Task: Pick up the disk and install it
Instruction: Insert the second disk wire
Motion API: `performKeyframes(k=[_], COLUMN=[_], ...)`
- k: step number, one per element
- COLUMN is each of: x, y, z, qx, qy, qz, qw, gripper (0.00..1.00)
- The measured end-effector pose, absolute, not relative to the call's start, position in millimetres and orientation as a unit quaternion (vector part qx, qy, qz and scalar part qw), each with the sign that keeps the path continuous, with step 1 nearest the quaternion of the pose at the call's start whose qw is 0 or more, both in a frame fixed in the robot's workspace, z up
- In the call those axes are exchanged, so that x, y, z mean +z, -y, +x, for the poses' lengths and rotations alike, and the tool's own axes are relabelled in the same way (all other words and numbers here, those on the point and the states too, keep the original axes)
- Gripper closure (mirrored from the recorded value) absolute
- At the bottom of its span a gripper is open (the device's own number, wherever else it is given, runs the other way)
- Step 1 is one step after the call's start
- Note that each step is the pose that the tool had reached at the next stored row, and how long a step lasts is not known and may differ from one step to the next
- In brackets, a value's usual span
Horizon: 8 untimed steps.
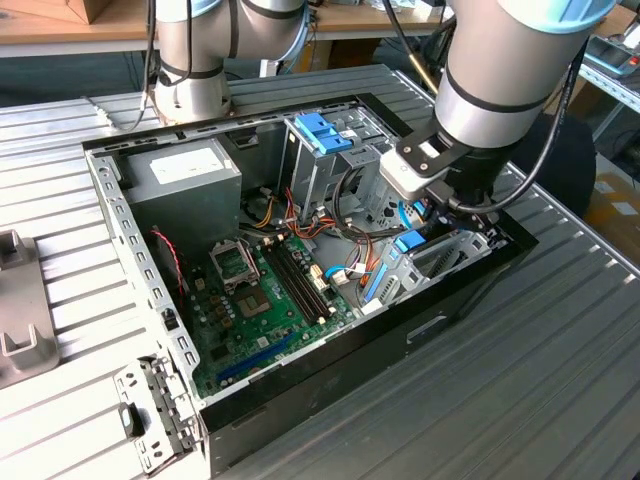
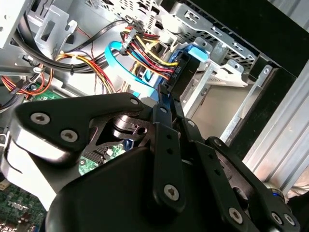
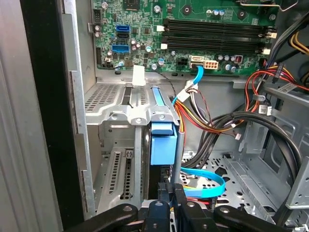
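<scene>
Disk [image 3: 162, 145] sits upright on edge in the metal drive bay [image 3: 113, 116] at the front corner of the computer case [image 1: 330, 365], light blue carrier end facing up toward my wrist. In the first wrist view it's straight off my fingertips, at 12 o'clock from them and just beside. Blue carrier rail [image 3: 158, 99] runs on along the bay top toward the motherboard [image 3: 217, 29].

My gripper [image 3: 170, 191] is narrow, the two black fingers nearly together, tips at the near end of the disk. I can't tell whether they pinch the carrier edge or only touch it. In the second wrist view the fingers [image 2: 166, 104] point into the wire bundle [image 2: 149, 58], with the blue carrier [image 2: 195, 53] past them at about 1 o'clock.

A flat blue ribbon cable [image 3: 205, 181] curls just beside the disk, at 3 o'clock from my fingertips in the first wrist view. Exterior view: my wrist hangs over the case's corner on the exterior view's right, disk carrier [image 1: 410, 241] showing blue under it; blue latch [image 1: 322, 133] on the drive cage lies at 10 o'clock, well apart.
</scene>
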<state>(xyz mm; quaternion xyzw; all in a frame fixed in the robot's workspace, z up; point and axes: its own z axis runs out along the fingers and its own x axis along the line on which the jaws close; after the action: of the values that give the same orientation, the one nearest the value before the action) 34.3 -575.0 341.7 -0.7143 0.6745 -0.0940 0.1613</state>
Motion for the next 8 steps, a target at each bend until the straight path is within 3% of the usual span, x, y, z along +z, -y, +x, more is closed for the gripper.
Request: performKeyframes(k=[8], x=[339.0], y=[575.0], z=[37.2], qx=[-0.094], qy=[-0.675], qz=[-0.714], qw=[0.161], gripper=[0.84])
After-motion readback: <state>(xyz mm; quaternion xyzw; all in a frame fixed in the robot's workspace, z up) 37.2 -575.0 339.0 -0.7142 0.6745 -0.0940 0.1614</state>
